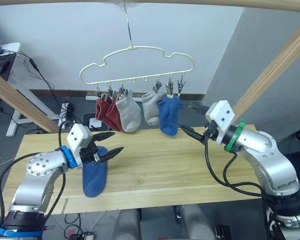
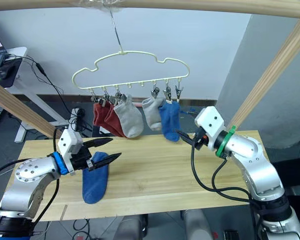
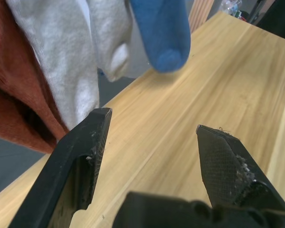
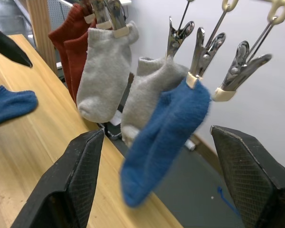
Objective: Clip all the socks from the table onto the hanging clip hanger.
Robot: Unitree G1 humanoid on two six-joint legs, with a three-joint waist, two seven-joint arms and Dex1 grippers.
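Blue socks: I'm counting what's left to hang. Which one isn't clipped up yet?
The blue sock lying flat on the table beneath the open left gripper. The other blue sock already hangs from the clip hanger.

Silver arms, white wrist blocks, blue and green collars, black cables, black jaws

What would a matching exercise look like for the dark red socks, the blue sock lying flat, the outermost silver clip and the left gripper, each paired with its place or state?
Things:
1. dark red knit socks
2. flat blue knit sock
3. outermost silver clip, beside the hanging blue sock
4. left gripper

Places or states:
A. open, above the pale wooden table
B. holds nothing
C. lying on the table
D. clipped to the pale-yellow wire hanger

Pairs: 1-D, 2-C, 3-B, 4-A
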